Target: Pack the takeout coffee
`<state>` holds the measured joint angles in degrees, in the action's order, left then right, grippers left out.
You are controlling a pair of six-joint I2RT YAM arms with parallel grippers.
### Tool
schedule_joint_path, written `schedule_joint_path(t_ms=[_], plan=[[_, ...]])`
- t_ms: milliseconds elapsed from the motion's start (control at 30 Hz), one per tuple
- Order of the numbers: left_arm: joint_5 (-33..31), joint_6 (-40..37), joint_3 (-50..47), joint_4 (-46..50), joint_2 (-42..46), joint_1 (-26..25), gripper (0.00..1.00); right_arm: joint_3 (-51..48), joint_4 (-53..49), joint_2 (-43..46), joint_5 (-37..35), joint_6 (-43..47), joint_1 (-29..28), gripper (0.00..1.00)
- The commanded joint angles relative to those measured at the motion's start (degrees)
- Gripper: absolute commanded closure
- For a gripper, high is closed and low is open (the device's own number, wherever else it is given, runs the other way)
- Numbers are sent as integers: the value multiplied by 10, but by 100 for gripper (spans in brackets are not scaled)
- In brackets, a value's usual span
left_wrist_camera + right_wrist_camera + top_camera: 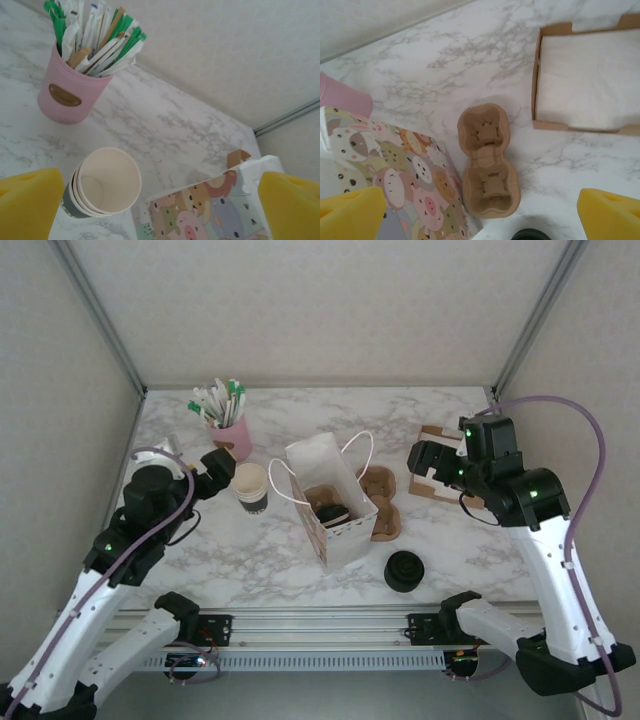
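The takeout coffee [333,513] stands inside the open paper bag [330,502], its black lid showing from above in a brown carrier. The bag has cartoon animals printed on it [210,210] [405,170]. My left gripper [222,472] hovers open just left of a stack of lidless cream cups [250,487] [105,181], with nothing between its yellow pads [27,205]. My right gripper [428,468] is open and empty above the table to the right of the bag, its yellow pads [610,215] at the lower corners of the right wrist view.
A pink holder [230,430] [70,95] full of wrapped sticks stands at the back left. Brown pulp cup carriers [383,502] [489,160] lie right of the bag. A cardboard napkin tray [536,75] sits to the right of them. A stack of black lids [404,571] sits near the front edge.
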<state>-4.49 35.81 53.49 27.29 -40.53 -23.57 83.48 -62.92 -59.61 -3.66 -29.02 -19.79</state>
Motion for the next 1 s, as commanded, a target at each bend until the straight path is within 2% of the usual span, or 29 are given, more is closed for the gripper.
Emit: schedule_joint_path(t_ms=[0,200,300,433,567,733,967], plan=[[5,-11,5,14,-19,12,0,-36,48,6,106,0,48,3],[47,-30,25,21,-57,79,0,-112,100,14,185,-4,124,9],[79,-41,37,27,-70,128,0,-138,121,11,213,-3,149,12],[97,-53,52,32,-94,162,0,-158,142,0,236,0,167,18],[102,-69,71,35,-136,185,1,-172,161,-13,258,8,182,31],[79,-93,119,47,-207,200,10,-175,174,-34,268,22,187,46],[53,-118,189,66,-317,200,30,-173,187,-65,274,40,190,46]])
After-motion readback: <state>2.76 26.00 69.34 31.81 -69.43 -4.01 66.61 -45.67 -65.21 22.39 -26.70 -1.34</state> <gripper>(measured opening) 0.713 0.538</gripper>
